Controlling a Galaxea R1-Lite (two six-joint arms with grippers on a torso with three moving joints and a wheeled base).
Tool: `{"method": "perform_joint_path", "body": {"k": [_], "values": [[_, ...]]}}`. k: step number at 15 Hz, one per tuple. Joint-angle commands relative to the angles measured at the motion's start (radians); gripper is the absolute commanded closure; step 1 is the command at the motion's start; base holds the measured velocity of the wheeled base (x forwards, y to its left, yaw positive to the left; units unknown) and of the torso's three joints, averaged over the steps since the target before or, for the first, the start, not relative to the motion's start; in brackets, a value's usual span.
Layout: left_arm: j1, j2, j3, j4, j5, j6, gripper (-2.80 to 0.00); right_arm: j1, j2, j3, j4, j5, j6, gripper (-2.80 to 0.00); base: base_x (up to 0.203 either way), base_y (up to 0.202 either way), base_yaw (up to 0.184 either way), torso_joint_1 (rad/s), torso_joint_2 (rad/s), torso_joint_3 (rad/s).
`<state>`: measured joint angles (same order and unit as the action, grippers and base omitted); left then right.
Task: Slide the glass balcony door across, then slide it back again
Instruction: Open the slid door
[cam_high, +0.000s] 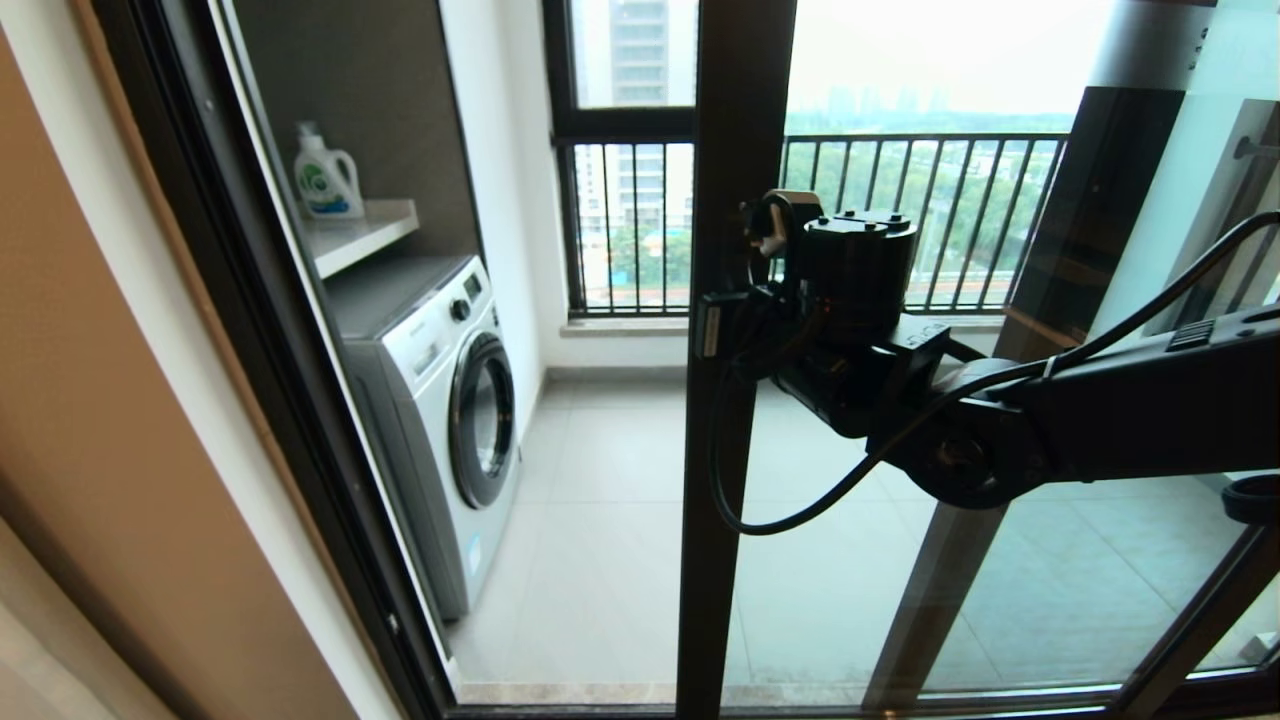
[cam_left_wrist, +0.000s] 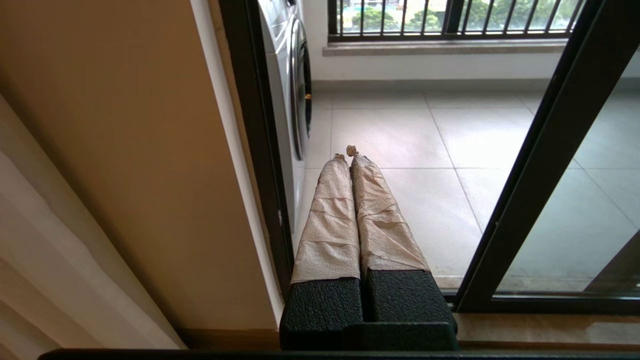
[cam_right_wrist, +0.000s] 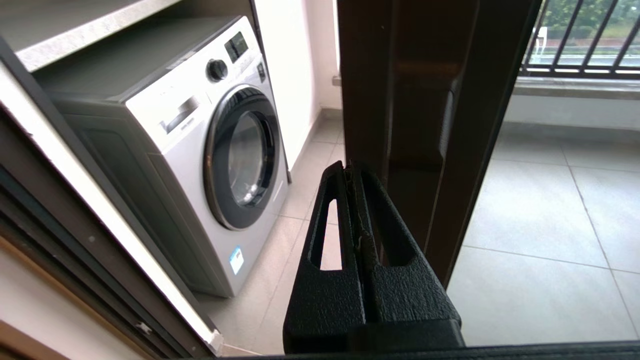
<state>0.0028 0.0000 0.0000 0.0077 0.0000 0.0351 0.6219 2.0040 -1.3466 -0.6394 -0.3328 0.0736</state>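
Observation:
The glass balcony door (cam_high: 735, 100) stands partly slid, its dark brown edge stile upright in the middle of the head view, with an open gap to its left. My right gripper (cam_high: 715, 328) reaches in from the right at mid-height on that stile. Seen from the right wrist, this gripper (cam_right_wrist: 347, 167) is shut with nothing between its fingers, its tips at the open edge of the door stile (cam_right_wrist: 415, 100); I cannot tell whether they touch it. My left gripper (cam_left_wrist: 348, 154), its fingers wrapped in tan tape, is shut and empty, low by the doorway, left of the door's stile (cam_left_wrist: 540, 160).
A white washing machine (cam_high: 450, 400) stands on the balcony at the left, with a detergent bottle (cam_high: 325, 175) on the shelf above. The dark door jamb (cam_high: 250, 350) bounds the opening on the left. A railed window (cam_high: 930, 200) closes the far side. Another dark-framed panel (cam_high: 1100, 200) is at right.

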Motion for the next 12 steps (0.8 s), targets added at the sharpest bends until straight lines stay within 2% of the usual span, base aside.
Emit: {"method": "perform_joint_path", "body": {"k": [1,12], "values": [[0.0,0.002,0.0,0.0,0.0,0.0,0.0,-0.011,0.014,-0.003,-0.003,-0.002,0.0,0.0,0.0,0.0,0.0,0.0,0.0,0.0],[0.0,0.002,0.001,0.0,0.0,0.0,0.0,-0.077,0.019,0.001,-0.008,0.0,-0.002,0.0,0.0,0.0,0.0,0.0,0.0,0.0]]}}
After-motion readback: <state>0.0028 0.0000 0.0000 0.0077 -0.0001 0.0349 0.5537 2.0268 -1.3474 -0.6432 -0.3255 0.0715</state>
